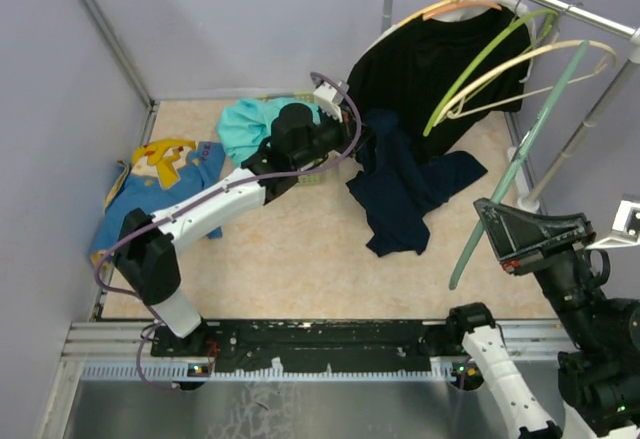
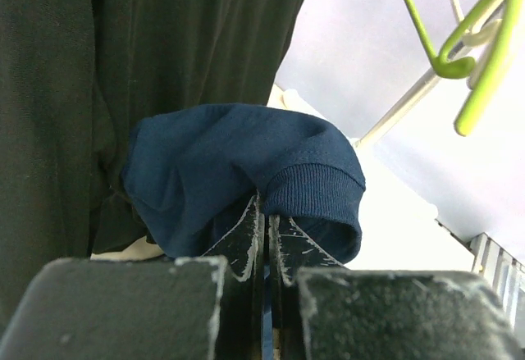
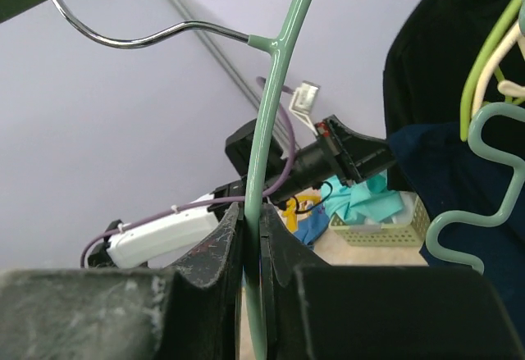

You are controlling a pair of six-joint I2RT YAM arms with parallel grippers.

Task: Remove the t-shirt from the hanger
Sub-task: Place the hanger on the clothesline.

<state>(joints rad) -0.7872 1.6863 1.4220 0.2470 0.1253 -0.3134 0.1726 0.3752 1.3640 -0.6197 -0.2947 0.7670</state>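
Navy t-shirt (image 2: 221,163) — limp, crumpled, ribbed sleeve hem in left pincer (image 2: 266,212)

Left gripper (image 2: 264,206) tips hidden under navy t-shirt (image 2: 221,155) fold; teal hanger (image 3: 264,122) cut off by lower frame edge.

L claw (image 2: 267,212): jaws pressed tight on a fold of navy blue knit t-shirt (image 2: 213,163), its ribbed cuff (image 2: 316,189) bunched just above & right of the tips. Black fabric garment (image 2: 74,89) hangs behind, above-left of claw, touching the navy cloth. Lime green plastic hanger (image 2: 484,56) sits far upper right, well apart, against pale lilac wall (image 2: 353,40).
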